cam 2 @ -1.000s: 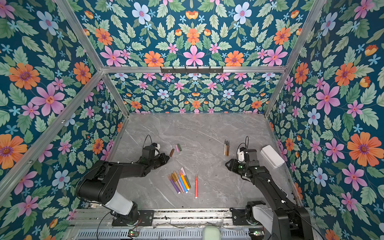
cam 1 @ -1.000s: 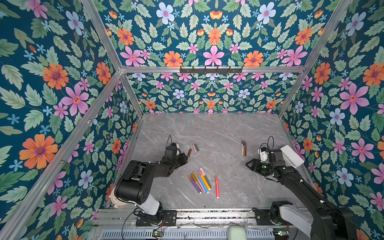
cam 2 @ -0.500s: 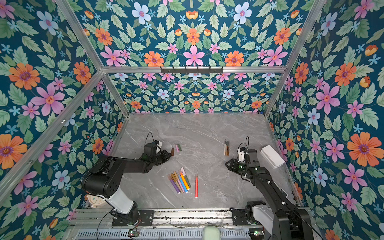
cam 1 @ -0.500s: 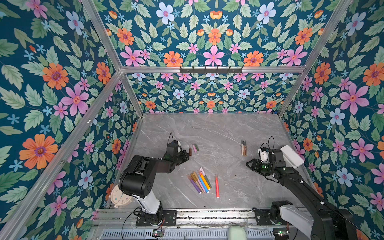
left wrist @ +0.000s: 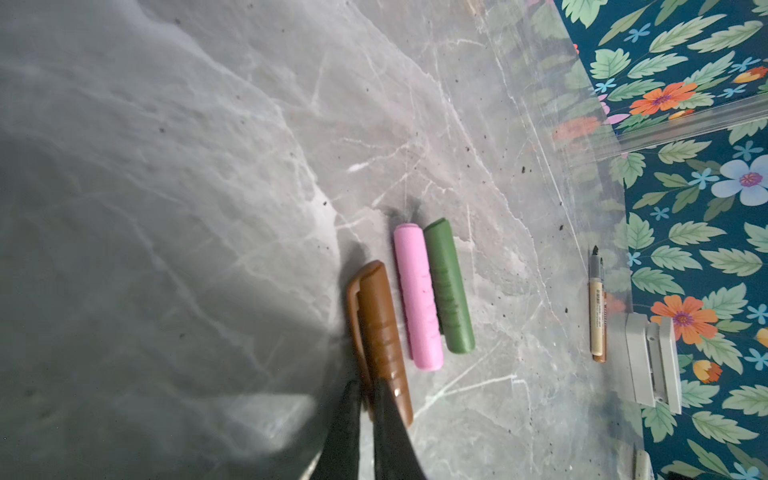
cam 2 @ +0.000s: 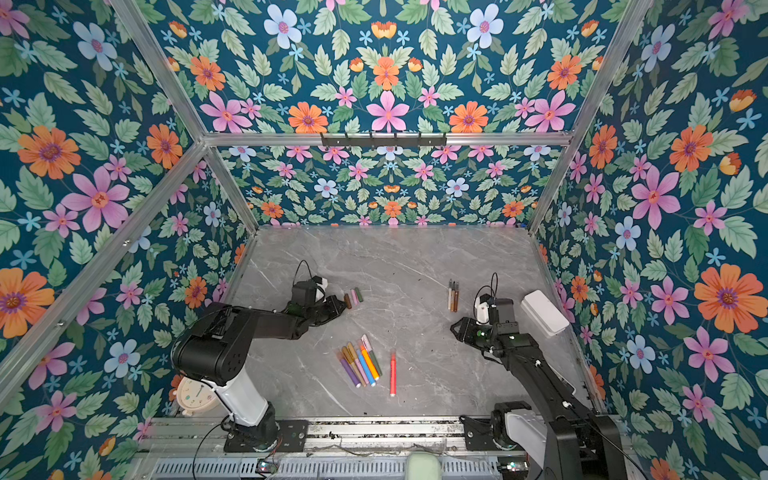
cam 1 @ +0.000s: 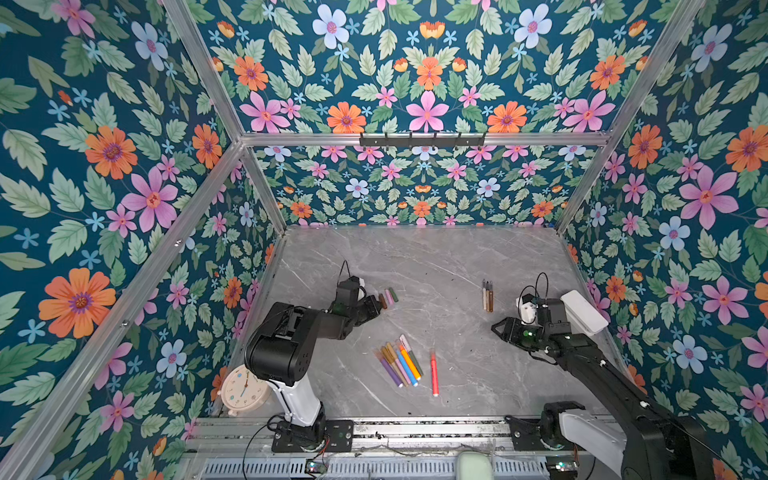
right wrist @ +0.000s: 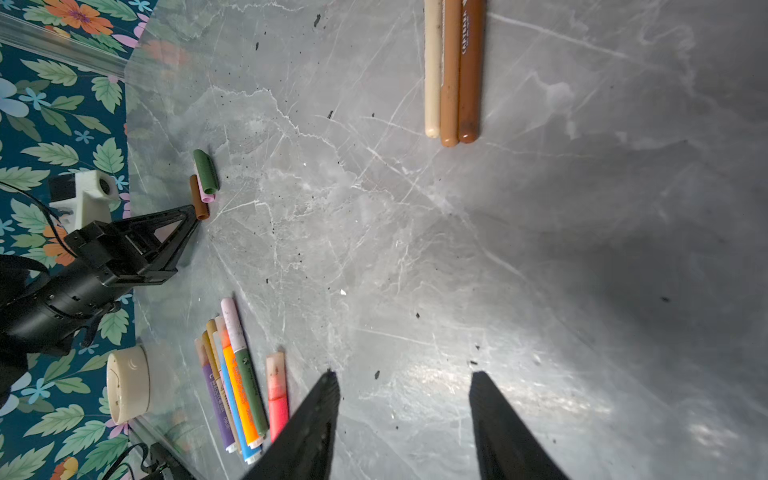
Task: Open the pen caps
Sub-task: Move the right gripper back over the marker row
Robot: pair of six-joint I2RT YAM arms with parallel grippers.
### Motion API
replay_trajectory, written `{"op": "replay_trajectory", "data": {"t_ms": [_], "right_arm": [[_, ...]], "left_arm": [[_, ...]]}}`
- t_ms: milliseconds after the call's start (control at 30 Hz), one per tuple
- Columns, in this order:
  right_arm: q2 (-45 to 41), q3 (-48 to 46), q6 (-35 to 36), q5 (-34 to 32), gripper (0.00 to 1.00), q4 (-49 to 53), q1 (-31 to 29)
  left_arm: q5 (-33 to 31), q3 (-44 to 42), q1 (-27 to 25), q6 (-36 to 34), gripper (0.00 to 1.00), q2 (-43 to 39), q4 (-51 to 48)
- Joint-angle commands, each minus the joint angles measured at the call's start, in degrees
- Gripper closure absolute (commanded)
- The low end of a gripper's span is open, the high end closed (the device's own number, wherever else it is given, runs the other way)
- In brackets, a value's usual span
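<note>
The left tool is shut, its tips against the end of a stubby brown plastic pen cap lying on the grey marble table; the right tool hangs spread apart, empty.

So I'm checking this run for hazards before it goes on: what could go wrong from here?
1. The shut left tool has its tips at the end of the brown cap; a push could roll it into the pink cap and green cap lying just beside it.
2. The capped pens lie packed side by side, so the open, empty right tool may drag neighbours when picking one.
</note>
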State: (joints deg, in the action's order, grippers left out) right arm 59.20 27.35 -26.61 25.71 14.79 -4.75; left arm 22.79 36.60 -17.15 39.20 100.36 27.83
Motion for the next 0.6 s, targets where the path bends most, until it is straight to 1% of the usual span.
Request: {"op": "replay_trajectory", "data": {"t_ms": [0, 300, 433, 500, 567], "right_arm": [[0.10, 0.24, 0.15, 0.21, 0.47, -0.68, -0.03], [0.90, 0.53, 0.24, 0.13, 0.47, -0.64, -0.04], [0.39, 0.59, 0.25, -0.45, 0.48, 0.10, -0.28], [-2.08, 0.91, -0.23, -4.11, 0.48, 2.65, -3.16], [-5.09, 1.25, -1.70, -8.23, 0.48, 5.49, -9.32]], "left_arm": [[0.30, 0.61, 0.01, 0.09, 0.87, 0.71, -1.56], [2.22, 2.24, -0.21, 0.17, 0.87, 2.72, -1.12], [1.61, 1.75, -0.19, -0.21, 0.87, 1.53, -1.50], [0.88, 0.83, -0.15, -0.80, 0.86, -0.50, -2.27], [0.02, -0.66, -0.16, -2.10, 0.84, -4.23, -3.02]]}}
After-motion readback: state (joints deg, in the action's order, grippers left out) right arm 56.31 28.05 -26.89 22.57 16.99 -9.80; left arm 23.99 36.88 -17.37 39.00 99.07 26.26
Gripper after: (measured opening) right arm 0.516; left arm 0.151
